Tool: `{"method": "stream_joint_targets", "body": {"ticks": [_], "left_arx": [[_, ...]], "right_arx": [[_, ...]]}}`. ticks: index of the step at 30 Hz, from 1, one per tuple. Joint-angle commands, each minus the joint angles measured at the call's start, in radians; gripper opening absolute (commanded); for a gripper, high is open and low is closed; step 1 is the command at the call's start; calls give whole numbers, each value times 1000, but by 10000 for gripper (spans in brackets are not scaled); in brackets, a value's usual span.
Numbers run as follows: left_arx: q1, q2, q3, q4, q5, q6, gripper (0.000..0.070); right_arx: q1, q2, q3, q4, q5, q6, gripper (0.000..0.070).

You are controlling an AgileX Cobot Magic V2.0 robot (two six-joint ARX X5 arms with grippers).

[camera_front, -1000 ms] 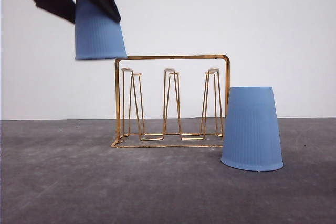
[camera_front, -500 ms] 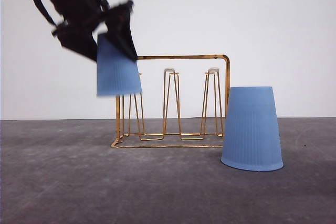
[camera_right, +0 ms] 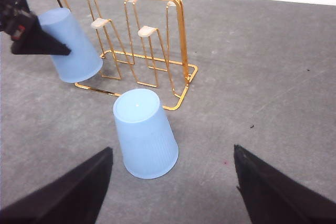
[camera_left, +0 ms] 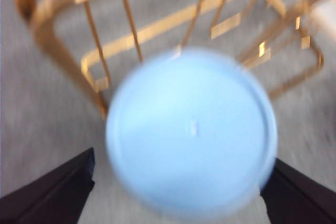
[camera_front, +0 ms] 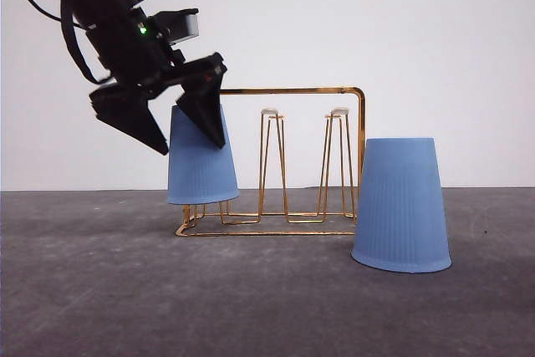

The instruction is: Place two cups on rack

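A light-blue ribbed cup (camera_front: pixel 201 165) hangs upside down over the left prong of the gold wire rack (camera_front: pixel 292 90), slightly tilted, its rim just above the rack's base. My left gripper (camera_front: pixel 192 148) is opening around it, one black finger on each side. In the left wrist view the cup's base (camera_left: pixel 191 129) lies between the fingers (camera_left: pixel 52 192), with the rack (camera_left: pixel 47 30) behind. The second cup (camera_front: pixel 401 206) stands upside down on the table to the right of the rack. My right gripper (camera_right: pixel 172 150) hovers open clear of that cup (camera_right: pixel 144 129), holding nothing.
The rack's middle prong (camera_front: pixel 270 112) and right prong (camera_front: pixel 339 111) are bare, with white tips. A grey table (camera_front: pixel 251 307) stretches in front of the rack, with a white wall behind. In the right wrist view the rack (camera_right: pixel 178 35) and the other cup (camera_right: pixel 73 45) lie beyond the standing cup.
My left gripper has carried the cup down and to the right, from above the rack's left corner onto the left prong. The second cup has not moved.
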Motion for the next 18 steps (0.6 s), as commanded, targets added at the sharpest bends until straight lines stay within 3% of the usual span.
{"method": "stream_joint_targets", "body": {"ticks": [1, 5, 10, 13, 18], "left_arx": [[-7, -25, 78, -109, 11, -3, 549], [-1, -73, 142, -283, 84, -23, 398], [18, -148, 112, -413, 104, -55, 376], [36, -225, 25, -405, 130, -58, 376], [63, -397, -195, -281, 131, -141, 377]], "right_arx": [[3, 2, 13, 9, -2, -3, 463], [3, 6, 13, 9, -30, -3, 463], [7, 43, 13, 11, -79, -3, 464], [24, 80, 13, 22, -84, -3, 464], [66, 178, 13, 100, -84, -3, 472]]}}
